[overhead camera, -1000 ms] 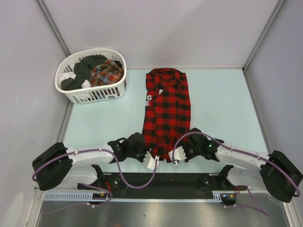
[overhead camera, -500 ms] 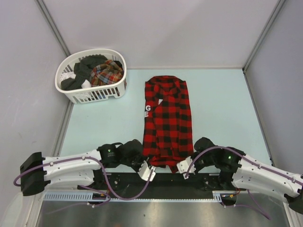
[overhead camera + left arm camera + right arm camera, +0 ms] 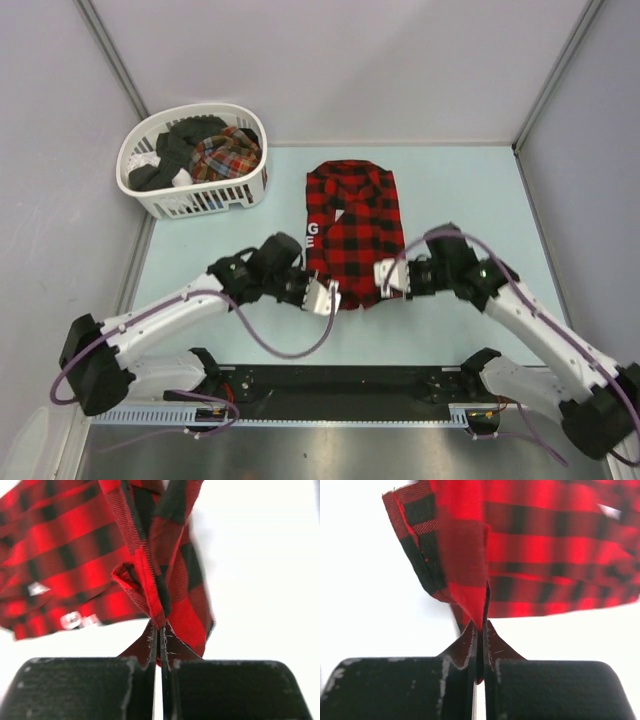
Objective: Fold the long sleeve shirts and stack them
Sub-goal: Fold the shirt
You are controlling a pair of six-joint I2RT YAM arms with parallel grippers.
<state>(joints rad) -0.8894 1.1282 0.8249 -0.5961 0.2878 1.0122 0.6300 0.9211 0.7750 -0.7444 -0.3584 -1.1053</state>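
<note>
1. Now our left gripper (image 3: pixel 159 630) is squeezed tight shut. It has a corner of the red-and-black shirt (image 3: pixel 75 535) pinched between its jaws. The cloth bunches into a little loop just above the tips.
2. Our right gripper (image 3: pixel 481 627) is squeezed shut too. It has the other near corner of the same shirt, and a flap of hem sticks up from it.
3. From above, we see both grippers side by side at the near edge of the shirt, one on each corner.
4. The rest of the shirt lies on the pale table (image 3: pixel 470 220), about in the middle. Its collar points to the far wall. It looks long and narrow, so we think the sleeves are already tucked in.
5. Off at the far left sits the white basket (image 3: pixel 200 203), apart from the red shirt. A plaid shirt (image 3: pixel 228 152) lies inside it with some dark clothes.
6. We think we are at the step where the bottom of the shirt gets folded up toward the top. No folded pile is on the table yet, so lots of the job is left.
7. Next, we think both arms need to go toward the collar together, at the same speed, keeping the hem straight and a bit above the cloth.
8. Then the hem needs to come down near the collar, and both grippers need to let go.
9. If one arm goes faster than the other, the fold could turn out crooked.
</note>
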